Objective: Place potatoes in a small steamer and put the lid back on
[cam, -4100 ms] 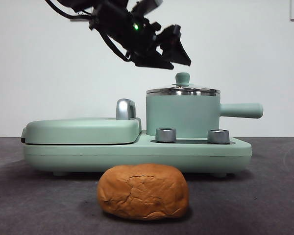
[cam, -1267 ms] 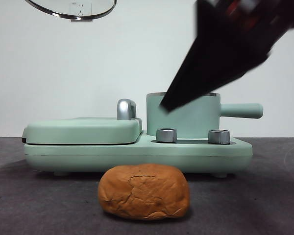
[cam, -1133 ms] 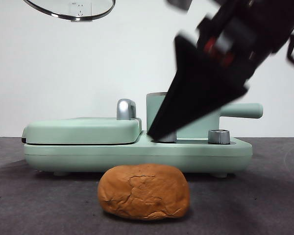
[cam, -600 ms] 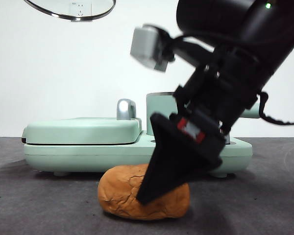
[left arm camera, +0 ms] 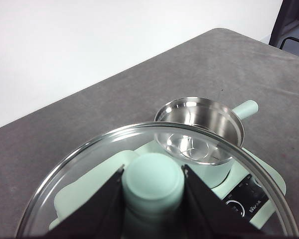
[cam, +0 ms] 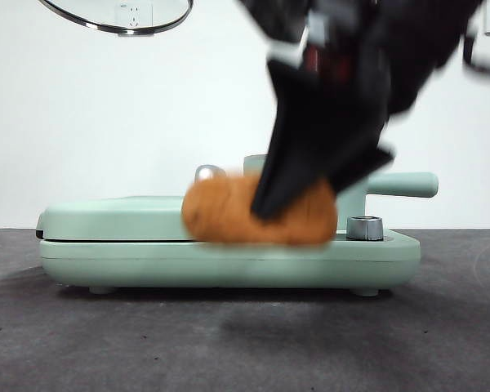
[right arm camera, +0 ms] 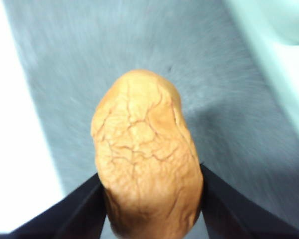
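The potato (cam: 229, 214), an orange-brown cracked lump, hangs blurred above the table in front of the appliance. My right gripper (cam: 310, 175) is shut on it, coming in dark from the upper right. In the right wrist view the potato (right arm camera: 147, 149) fills the gap of the right gripper (right arm camera: 149, 177). The small steamer (cam: 355, 202) stands uncovered behind, half hidden, with its handle (cam: 402, 184) pointing right. High at the left, the glass lid (cam: 118, 18) is held by its knob (left arm camera: 153, 181) in my left gripper (left arm camera: 153, 172). Below it lies the open steamer (left arm camera: 199, 127).
The steamer sits on a mint-green appliance base (cam: 229, 255) with a flat griddle cover (cam: 135, 216) on its left half. A chrome latch (cam: 204, 173) and a metal dial (cam: 364, 227) stand on the base. Dark grey table (cam: 245, 343) stretches in front.
The right gripper came down, shut on the potato and lifted it off the table to about the height of the base top. The lid stays held high at the left.
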Robot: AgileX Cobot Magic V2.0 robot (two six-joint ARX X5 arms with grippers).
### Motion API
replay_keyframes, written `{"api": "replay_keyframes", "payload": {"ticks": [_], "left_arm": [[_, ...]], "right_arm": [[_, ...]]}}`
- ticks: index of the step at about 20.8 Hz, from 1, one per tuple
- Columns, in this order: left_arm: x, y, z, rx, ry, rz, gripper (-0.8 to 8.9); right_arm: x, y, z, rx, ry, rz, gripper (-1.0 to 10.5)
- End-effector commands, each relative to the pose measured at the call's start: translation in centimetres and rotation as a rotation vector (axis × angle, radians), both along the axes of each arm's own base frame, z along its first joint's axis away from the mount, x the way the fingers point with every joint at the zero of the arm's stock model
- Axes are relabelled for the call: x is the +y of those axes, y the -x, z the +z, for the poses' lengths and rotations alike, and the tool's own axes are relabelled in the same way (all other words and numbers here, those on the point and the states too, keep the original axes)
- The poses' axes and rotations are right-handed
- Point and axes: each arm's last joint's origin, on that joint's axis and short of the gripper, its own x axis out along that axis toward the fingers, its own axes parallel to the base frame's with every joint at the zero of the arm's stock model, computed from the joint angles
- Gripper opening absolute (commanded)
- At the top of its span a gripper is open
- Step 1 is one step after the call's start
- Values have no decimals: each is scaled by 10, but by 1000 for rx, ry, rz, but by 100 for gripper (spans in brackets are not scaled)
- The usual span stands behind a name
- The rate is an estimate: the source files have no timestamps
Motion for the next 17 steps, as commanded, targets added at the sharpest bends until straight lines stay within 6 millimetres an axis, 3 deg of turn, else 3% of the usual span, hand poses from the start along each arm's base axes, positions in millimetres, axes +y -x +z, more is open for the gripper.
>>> {"api": "replay_keyframes", "payload": {"ticks": [1,4,7,13,17], "left_arm": [[0,1,8,-42,12,-8,10],[0,1,8,-42,11,-8,10],[0,1,7,-35,9,-8,10],[0,1,7,-34,9,-7,10],[0,1,7,-31,8,-8,10]], "right_arm": [[-2,0,29,98,30,-142,200],[-10,-3,72,87,95,-244,200],[-18,-8,102,21,106,-306,200],[-31,-33,128,-39,83,-385,201],[-36,-63,134,-66,89,-429,201]]}}
